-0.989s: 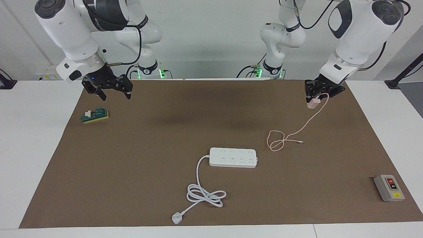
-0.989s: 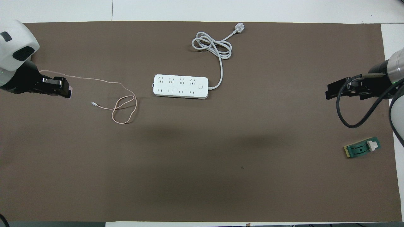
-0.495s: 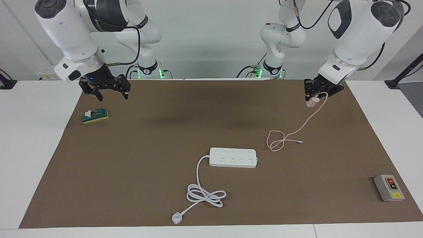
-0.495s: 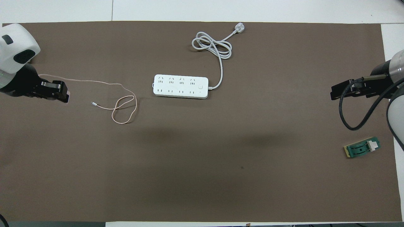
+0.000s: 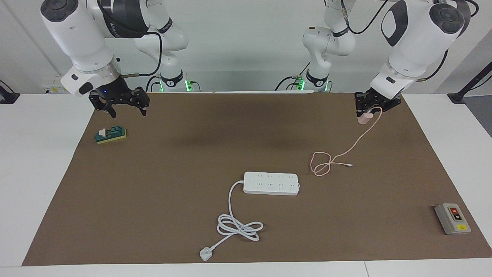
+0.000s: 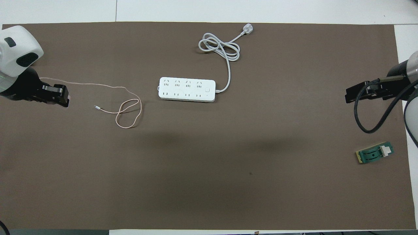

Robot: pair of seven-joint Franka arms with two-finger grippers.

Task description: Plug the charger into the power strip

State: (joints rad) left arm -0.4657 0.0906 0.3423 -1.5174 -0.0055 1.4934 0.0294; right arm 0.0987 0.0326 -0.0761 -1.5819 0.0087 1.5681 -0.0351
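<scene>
Facing view: left gripper (image 5: 362, 114) raised over the mat (image 5: 173, 161) at the left arm's end, fingers closed on the charger (image 5: 361, 119); its pink cable (image 5: 346, 152) drops to a loop lying on the mat. Power strip (image 5: 271, 183) flat mid-table, well apart from the charger. Right gripper (image 5: 127, 112) waits above the green block (image 5: 111, 135), fingers spread, holding nothing.

Overhead view: left gripper (image 6: 63, 98) hides the charger; cable (image 6: 111, 98) runs toward the power strip (image 6: 187, 89). Right gripper (image 6: 351, 97) at the mat's edge
</scene>
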